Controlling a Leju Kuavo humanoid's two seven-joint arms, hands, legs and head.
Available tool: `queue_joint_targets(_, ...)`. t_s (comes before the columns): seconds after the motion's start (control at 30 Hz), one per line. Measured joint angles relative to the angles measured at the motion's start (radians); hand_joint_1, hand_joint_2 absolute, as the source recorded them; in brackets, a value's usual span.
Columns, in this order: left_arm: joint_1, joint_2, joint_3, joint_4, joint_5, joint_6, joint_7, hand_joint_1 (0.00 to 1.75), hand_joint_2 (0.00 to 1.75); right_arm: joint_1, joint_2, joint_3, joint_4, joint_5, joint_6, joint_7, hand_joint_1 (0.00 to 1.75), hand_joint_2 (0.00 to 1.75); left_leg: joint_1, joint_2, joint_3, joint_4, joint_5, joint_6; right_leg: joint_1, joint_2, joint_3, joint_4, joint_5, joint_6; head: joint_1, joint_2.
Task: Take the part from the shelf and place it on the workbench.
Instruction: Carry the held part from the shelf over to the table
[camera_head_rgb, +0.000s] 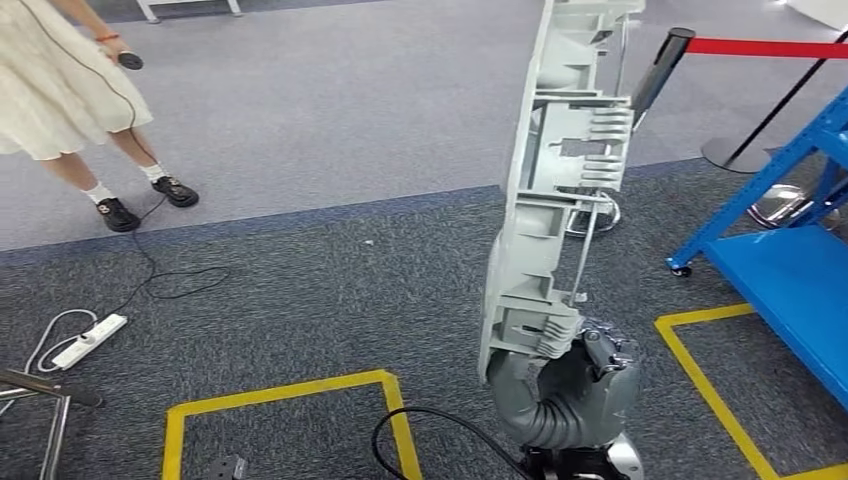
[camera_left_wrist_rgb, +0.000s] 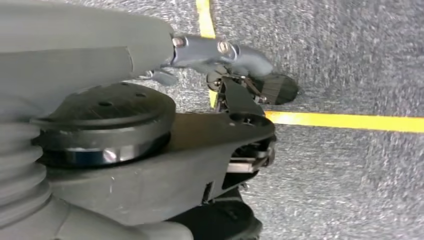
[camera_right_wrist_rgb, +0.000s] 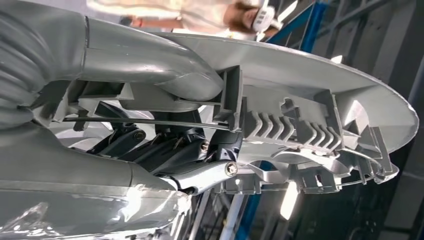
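Grey carpet floor with yellow tape outlines (camera_head_rgb: 290, 392), blue shelf (camera_head_rgb: 790, 260) at right edge, red barrier post (camera_head_rgb: 662, 62) upper right. A person (camera_head_rgb: 70, 90) stands upper left; white power strip (camera_head_rgb: 90, 341) lower left. Right hand (camera_head_rgb: 585, 380) at lower centre-right grips the bottom end of the long grey plastic part (camera_head_rgb: 555, 180), which stands nearly upright above the hand, reaching the frame top. Right wrist view: fingers (camera_right_wrist_rgb: 200, 175) clamped on the part's ribbed inner side. Left hand (camera_left_wrist_rgb: 240, 95) hangs over carpet, fingers curled, holding nothing.
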Motion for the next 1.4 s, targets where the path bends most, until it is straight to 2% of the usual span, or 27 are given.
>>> queue_joint_targets(0.03,0.0,0.0,0.0,0.0,0.0,0.0,0.0,0.0,1.75,0.0,0.0,0.0,0.0,0.0,0.0,0.0,1.75,1.75,0.001,-0.016,0.001,0.001,0.001,-0.002,-0.002,0.006,0.021,-0.053,0.037,-0.001,0.0,0.0)
queue_joint_targets(0.1,0.0,0.0,0.0,0.0,0.0,0.0,0.0,0.0,1.75,0.0,0.0,0.0,0.0,0.001,0.0,0.001,1.75,1.75,0.002,-0.046,0.0,0.004,0.002,-0.008,-0.012,0.054,0.083,-0.196,0.104,0.0,0.0,0.0)
queue_joint_targets(0.17,0.0,0.001,0.0,0.0,0.0,0.0,0.0,0.0,1.75,0.0,0.0,0.0,0.001,0.001,0.0,0.001,1.75,1.75,0.003,-0.067,-0.007,0.004,0.006,-0.02,-0.017,0.093,0.115,-0.265,0.123,-0.005,0.0,0.0)
queue_joint_targets(0.2,0.001,0.001,0.0,0.0,0.0,0.0,0.0,0.0,1.75,0.0,0.0,0.0,0.001,0.002,0.0,0.001,1.75,1.75,0.004,-0.077,-0.011,0.003,0.011,-0.027,-0.015,0.092,0.116,-0.268,0.123,-0.011,-0.001,0.0)
queue_joint_targets(0.23,0.002,0.001,0.0,0.0,0.0,0.0,0.0,0.0,1.75,-0.001,0.0,0.0,0.001,0.002,0.0,0.001,1.75,1.75,0.007,-0.087,-0.014,-0.001,0.014,-0.033,-0.013,0.08,0.117,-0.269,0.126,-0.019,-0.001,0.0)
queue_joint_targets(0.27,0.004,0.001,0.0,0.0,0.0,0.0,0.0,0.0,1.75,-0.001,0.0,0.001,0.001,0.002,0.0,0.001,1.75,1.75,0.008,-0.082,-0.017,0.0,0.013,-0.038,-0.013,0.068,0.118,-0.271,0.128,-0.026,-0.001,0.0)
queue_joint_targets(0.3,0.004,0.0,0.0,0.0,0.0,0.0,0.0,0.0,1.75,-0.001,0.0,0.002,0.0,0.003,0.0,0.001,1.75,1.75,0.007,-0.064,-0.025,0.014,0.003,-0.042,-0.013,0.054,0.12,-0.274,0.13,-0.033,-0.004,0.0)
queue_joint_targets(0.33,0.004,0.0,0.0,0.0,0.0,-0.001,0.0,0.0,1.75,-0.001,0.0,0.003,0.0,0.003,-0.001,0.001,1.75,1.75,0.005,-0.034,-0.043,0.049,-0.019,-0.045,-0.013,0.038,0.121,-0.277,0.131,-0.039,-0.007,0.0)
queue_joint_targets(0.4,0.002,0.0,0.0,0.0,0.0,-0.001,0.0,0.0,1.75,-0.001,0.0,0.004,0.0,0.003,-0.002,0.001,1.75,1.75,0.003,0.026,-0.105,0.177,-0.086,-0.051,-0.009,0.006,0.121,-0.278,0.13,-0.047,-0.013,0.0)
queue_joint_targets(0.47,0.001,0.0,0.0,0.0,-0.002,-0.002,0.0,0.0,1.75,0.0,0.0,0.005,0.0,0.003,-0.002,0.001,1.75,1.75,0.003,0.044,-0.155,0.284,-0.123,-0.053,-0.006,-0.025,0.12,-0.278,0.129,-0.049,-0.013,0.0)
queue_joint_targets(0.5,0.002,0.0,0.0,0.0,-0.002,-0.002,0.0,0.0,1.75,-0.001,0.0,0.005,0.0,0.003,-0.001,0.001,1.75,1.75,0.003,0.046,-0.155,0.287,-0.113,-0.053,-0.005,-0.039,0.12,-0.278,0.129,-0.049,-0.013,0.0)
queue_joint_targets(0.57,0.003,0.001,0.0,0.0,-0.003,-0.002,0.0,0.0,1.75,-0.001,0.0,0.006,0.0,0.003,-0.001,0.002,1.75,1.75,0.002,0.066,-0.096,0.185,-0.055,-0.05,-0.005,-0.065,0.123,-0.277,0.126,-0.046,-0.013,0.0)
queue_joint_targets(0.6,0.002,0.001,0.0,0.0,-0.003,-0.003,0.0,0.0,1.75,-0.001,0.0,0.006,0.0,0.003,0.0,0.002,1.75,1.75,-0.002,0.092,-0.055,0.113,-0.029,-0.048,-0.002,-0.076,0.125,-0.276,0.123,-0.043,-0.014,0.0)
queue_joint_targets(0.67,-0.002,0.001,0.0,0.0,-0.004,-0.003,-0.001,0.0,1.75,-0.002,0.0,0.006,0.0,0.003,0.0,0.003,1.75,1.75,-0.008,0.13,-0.005,0.022,-0.009,-0.037,0.005,-0.096,0.128,-0.275,0.117,-0.033,-0.014,0.0)
queue_joint_targets(0.7,-0.003,0.001,0.0,0.0,-0.005,-0.003,-0.001,0.0,1.75,-0.003,0.0,0.006,0.0,0.004,0.0,0.003,1.75,1.75,-0.011,0.132,-0.001,0.008,-0.012,-0.032,0.008,-0.107,0.131,-0.276,0.115,-0.028,-0.014,0.0)
queue_joint_targets(0.77,-0.001,0.002,0.0,0.0,-0.006,-0.003,-0.001,0.0,1.75,-0.006,0.0,0.007,0.0,0.004,0.0,0.004,1.75,1.75,-0.01,0.105,-0.001,0.004,-0.011,-0.018,0.007,-0.123,0.138,-0.277,0.108,-0.018,-0.013,0.0)
queue_joint_targets(0.83,0.001,0.002,0.0,0.0,-0.006,-0.003,-0.001,0.0,1.75,-0.01,0.0,0.008,0.0,0.004,0.0,0.004,1.75,1.75,-0.004,0.079,0.003,-0.001,-0.008,-0.007,0.003,-0.086,0.125,-0.237,0.08,-0.008,-0.009,0.0)
queue_joint_targets(0.9,-0.001,0.002,0.0,0.0,-0.005,-0.003,-0.002,0.0,1.75,-0.011,0.0,0.008,0.0,0.003,0.0,0.005,1.75,1.75,0.0,0.055,0.004,-0.002,-0.006,0.002,0.0,-0.026,0.068,-0.116,0.021,-0.002,-0.002,0.0)
queue_joint_targets(0.97,-0.001,0.002,0.0,0.0,-0.006,-0.003,-0.002,0.0,1.75,-0.011,0.0,0.008,0.001,0.003,-0.001,0.006,1.75,1.75,0.0,0.026,0.004,-0.002,-0.006,0.005,0.0,-0.005,0.003,0.002,-0.017,0.0,0.0,0.0)
queue_joint_targets(1.0,-0.001,0.002,0.0,0.0,-0.006,-0.003,-0.002,0.0,1.75,-0.01,0.0,0.008,0.001,0.002,-0.001,0.006,1.75,1.75,0.001,0.011,0.004,-0.001,-0.006,0.004,0.0,-0.003,-0.009,0.013,-0.008,0.0,0.0,0.0)
queue_joint_targets(1.03,0.0,0.002,0.0,0.0,-0.006,-0.003,-0.002,0.0,1.75,-0.01,0.0,0.008,0.002,0.002,-0.001,0.006,1.75,1.75,0.001,-0.005,0.005,0.0,-0.005,0.004,-0.002,0.0,0.0,-0.015,0.02,0.0,0.0,0.0)
queue_joint_targets(1.07,0.0,0.002,0.0,0.0,-0.006,-0.003,-0.002,0.0,1.75,-0.01,0.0,0.008,0.002,0.002,-0.002,0.006,1.75,1.75,0.003,-0.021,0.006,0.001,-0.005,0.001,-0.004,0.01,0.026,-0.077,0.059,0.0,0.0,0.0)
queue_joint_targets(1.13,-0.001,0.002,0.0,0.0,-0.006,-0.003,-0.002,0.0,1.75,-0.01,0.0,0.008,0.002,0.002,-0.003,0.006,1.75,1.75,0.004,-0.05,0.004,0.005,-0.005,-0.008,-0.013,0.053,0.085,-0.211,0.116,0.001,0.0,0.0)
queue_joint_targets(1.2,0.001,0.003,0.0,0.0,-0.006,-0.003,-0.003,0.0,1.75,-0.01,0.0,0.008,0.002,0.002,-0.003,0.006,1.75,1.75,0.005,-0.071,-0.003,0.005,-0.001,-0.02,-0.016,0.079,0.11,-0.267,0.129,-0.003,0.0,0.0)
queue_joint_targets(1.27,0.005,0.003,0.0,0.0,-0.006,-0.003,-0.003,0.0,1.75,-0.01,0.0,0.008,0.002,0.002,-0.003,0.006,1.75,1.75,0.009,-0.086,-0.008,0.0,0.004,-0.032,-0.013,0.061,0.112,-0.271,0.133,-0.016,-0.001,0.0)
queue_joint_targets(1.33,0.007,0.003,0.0,0.0,-0.006,-0.002,-0.003,0.0,1.75,-0.011,0.0,0.01,0.002,0.003,-0.003,0.006,1.75,1.75,0.007,-0.053,-0.023,0.027,-0.017,-0.04,-0.013,0.037,0.114,-0.276,0.137,-0.029,-0.006,0.0)
queue_joint_targets(1.4,0.005,0.003,0.0,0.0,-0.006,-0.001,-0.003,0.0,1.75,-0.009,0.0,0.011,0.002,0.003,-0.004,0.005,1.75,1.75,0.002,0.011,-0.075,0.135,-0.08,-0.046,-0.011,0.009,0.115,-0.279,0.137,-0.039,-0.013,0.0)
